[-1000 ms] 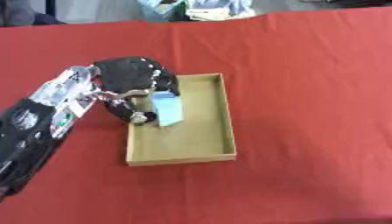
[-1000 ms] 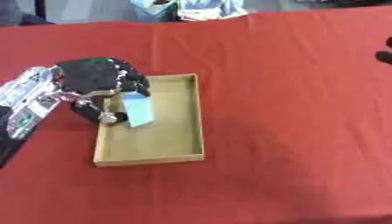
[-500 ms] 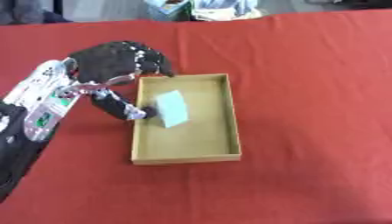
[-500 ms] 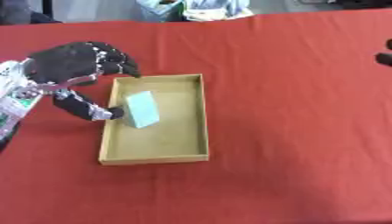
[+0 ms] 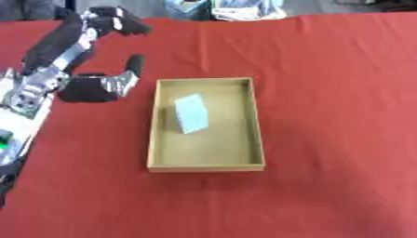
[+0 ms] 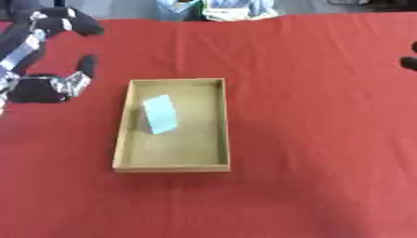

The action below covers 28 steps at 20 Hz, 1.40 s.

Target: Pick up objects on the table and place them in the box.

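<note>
A shallow tan box (image 5: 153,125) lies lengthwise on the red tablecloth. Inside it, toward its left wall, a pale blue block (image 5: 191,113) lies tilted. My left hand (image 5: 90,86) hovers to the left of the box, open and holding nothing, its fingers (image 5: 118,23) stretched up toward the far edge and the thumb (image 5: 132,67) pointing at the box. Of my right hand, only a dark tip (image 6: 410,61) shows at the right edge of the right eye view.
Red cloth (image 5: 326,93) covers the whole table. At the far edge, light blue and white items (image 5: 224,8) sit past the cloth.
My left hand let go of the pale blue block, opened, and drew back to the left and away from the box. The block now rests in the box.
</note>
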Each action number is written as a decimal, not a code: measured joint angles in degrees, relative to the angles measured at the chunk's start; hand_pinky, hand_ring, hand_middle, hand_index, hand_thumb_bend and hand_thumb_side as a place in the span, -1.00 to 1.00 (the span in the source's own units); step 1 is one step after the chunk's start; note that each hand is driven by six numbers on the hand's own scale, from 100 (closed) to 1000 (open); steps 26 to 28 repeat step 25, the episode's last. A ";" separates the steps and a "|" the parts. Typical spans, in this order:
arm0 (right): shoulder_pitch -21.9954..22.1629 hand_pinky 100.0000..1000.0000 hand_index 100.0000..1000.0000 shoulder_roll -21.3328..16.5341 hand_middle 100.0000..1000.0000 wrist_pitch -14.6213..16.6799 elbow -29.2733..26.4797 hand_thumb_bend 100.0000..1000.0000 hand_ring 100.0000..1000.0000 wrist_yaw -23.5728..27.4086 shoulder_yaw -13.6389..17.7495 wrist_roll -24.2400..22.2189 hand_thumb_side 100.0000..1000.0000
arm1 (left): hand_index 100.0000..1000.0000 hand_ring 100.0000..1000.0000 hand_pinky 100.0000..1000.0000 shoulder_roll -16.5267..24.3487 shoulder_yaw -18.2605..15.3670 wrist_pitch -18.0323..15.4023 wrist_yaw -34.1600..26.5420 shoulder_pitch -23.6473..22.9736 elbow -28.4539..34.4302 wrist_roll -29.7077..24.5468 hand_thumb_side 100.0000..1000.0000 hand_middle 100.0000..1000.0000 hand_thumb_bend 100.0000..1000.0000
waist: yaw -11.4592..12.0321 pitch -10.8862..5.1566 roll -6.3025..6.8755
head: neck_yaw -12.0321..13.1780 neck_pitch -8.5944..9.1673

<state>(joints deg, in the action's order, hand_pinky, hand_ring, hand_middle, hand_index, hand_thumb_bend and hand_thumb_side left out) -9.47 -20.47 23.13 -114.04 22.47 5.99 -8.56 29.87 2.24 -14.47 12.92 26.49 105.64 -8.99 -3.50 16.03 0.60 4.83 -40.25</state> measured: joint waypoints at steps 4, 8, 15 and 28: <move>0.43 0.48 0.87 -0.92 0.67 -1.10 0.30 -1.00 0.56 -0.19 -0.80 -1.07 0.37 | 0.52 0.26 0.24 -2.84 -2.12 2.74 -7.32 -3.19 1.18 2.88 0.21 0.19 -1.00 | 0.41 0.22 -0.11 | -0.01 0.00; 0.61 0.48 0.88 -3.01 0.68 -2.49 1.92 -1.00 0.57 -0.19 -2.29 -3.45 0.39 | 0.52 0.26 0.23 -5.72 -2.55 4.78 -10.45 -5.04 1.20 4.42 0.27 0.19 -1.00 | 0.95 0.45 -0.34 | -0.01 0.00; 0.50 0.49 0.91 -5.15 0.71 -3.70 5.77 -1.00 0.59 -0.93 -4.67 -9.20 0.44 | 0.51 0.26 0.23 -8.81 -2.57 6.44 -11.48 -6.47 1.22 4.75 0.31 0.19 -1.00 | 1.13 0.89 -0.29 | -0.25 0.00; 0.39 0.50 0.92 -4.99 0.72 -4.22 9.09 -1.00 0.60 -4.34 -5.65 -14.18 0.40 | 0.51 0.26 0.23 -10.41 -2.59 7.39 -11.45 -7.35 1.48 4.27 0.33 0.19 -1.00 | 0.79 1.09 0.01 | -0.53 0.00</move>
